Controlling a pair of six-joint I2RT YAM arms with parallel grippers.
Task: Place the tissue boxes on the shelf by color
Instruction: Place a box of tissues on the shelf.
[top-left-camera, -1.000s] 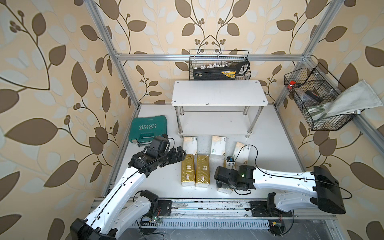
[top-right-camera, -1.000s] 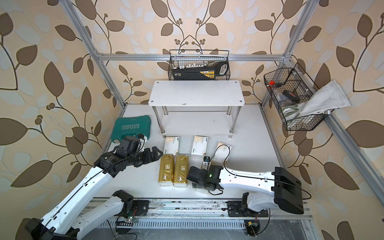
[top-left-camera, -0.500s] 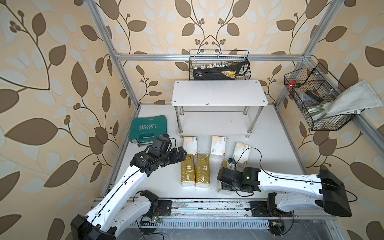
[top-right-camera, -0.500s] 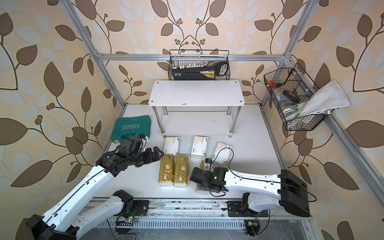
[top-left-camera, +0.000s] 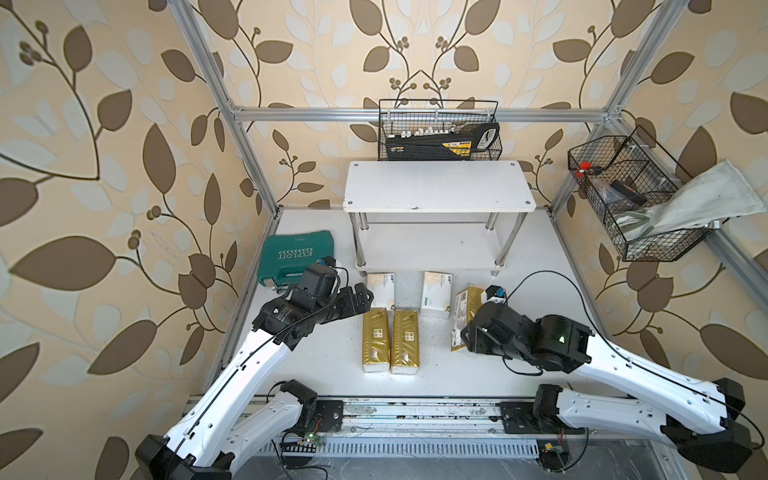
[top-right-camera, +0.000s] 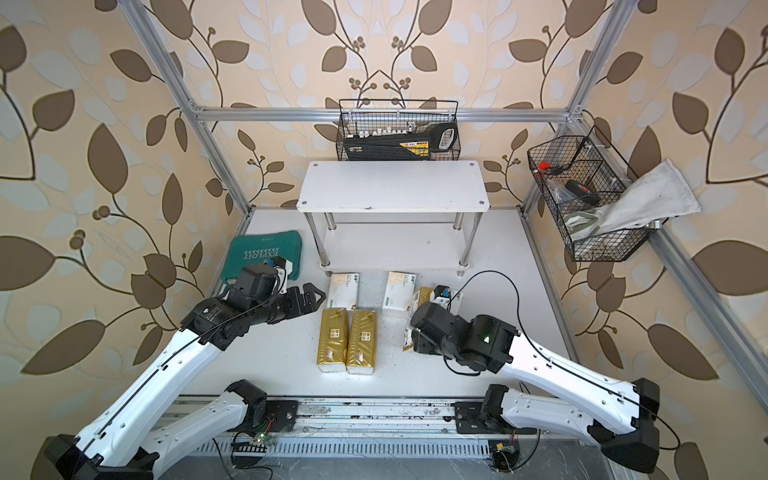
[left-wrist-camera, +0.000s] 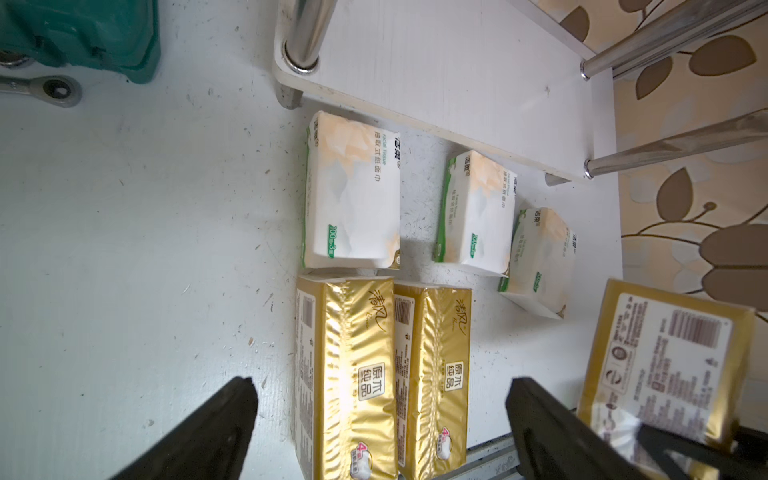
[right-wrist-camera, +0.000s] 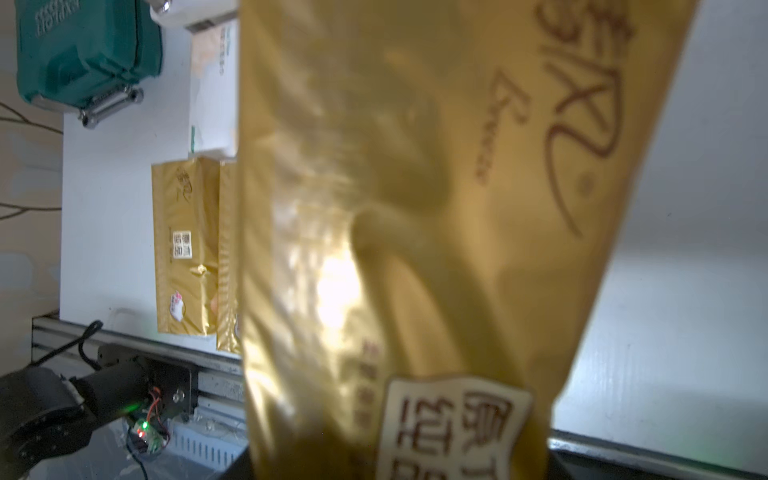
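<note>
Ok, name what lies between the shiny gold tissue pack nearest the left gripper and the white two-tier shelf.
A white, green-printed soft tissue pack; the left wrist view shows it plainest.

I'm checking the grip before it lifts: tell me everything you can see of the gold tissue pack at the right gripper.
The gold tissue pack is oblong and soft, wrapped in shiny crinkled gold film: brown script logo on one face, white printed label with barcode on the adjoining one. It is tilted, not flat, the right gripper shut on one end. Whether it touches the table is hidden.
</note>
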